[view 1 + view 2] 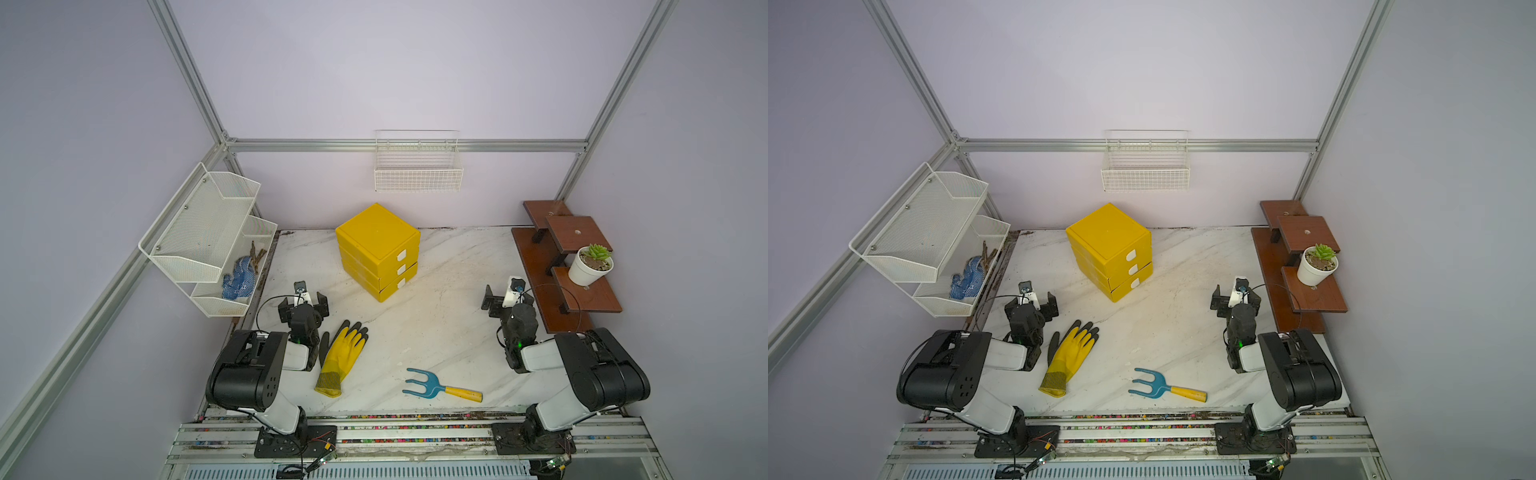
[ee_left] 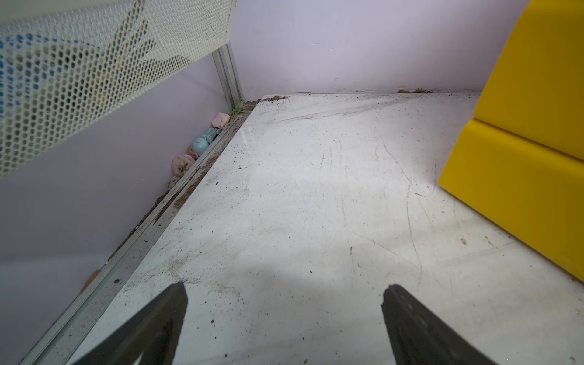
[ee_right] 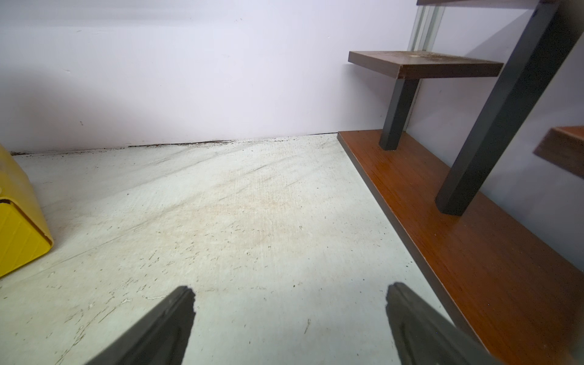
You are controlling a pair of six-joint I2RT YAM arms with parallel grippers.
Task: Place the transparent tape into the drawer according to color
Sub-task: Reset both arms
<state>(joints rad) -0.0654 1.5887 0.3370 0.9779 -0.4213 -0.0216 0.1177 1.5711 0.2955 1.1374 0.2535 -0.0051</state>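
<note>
Left gripper [image 1: 303, 308] and right gripper [image 1: 508, 300] hover over the marble table [image 1: 436, 324], jaws wide apart, holding nothing. Beyond and between them, at frame centre, the yellow drawer unit [image 1: 376, 245] stands with all three drawers shut. At frame left, the mesh rack [image 1: 203, 224] holds a blue glove [image 1: 239, 278] in its lower tier. Transparent tape shows in no view.

Marble tabletop [image 1: 449, 291]: yellow drawer unit [image 1: 376, 232], yellow glove [image 1: 343, 357], blue hand fork [image 1: 430, 384], wooden stand [image 1: 534, 270].
</note>
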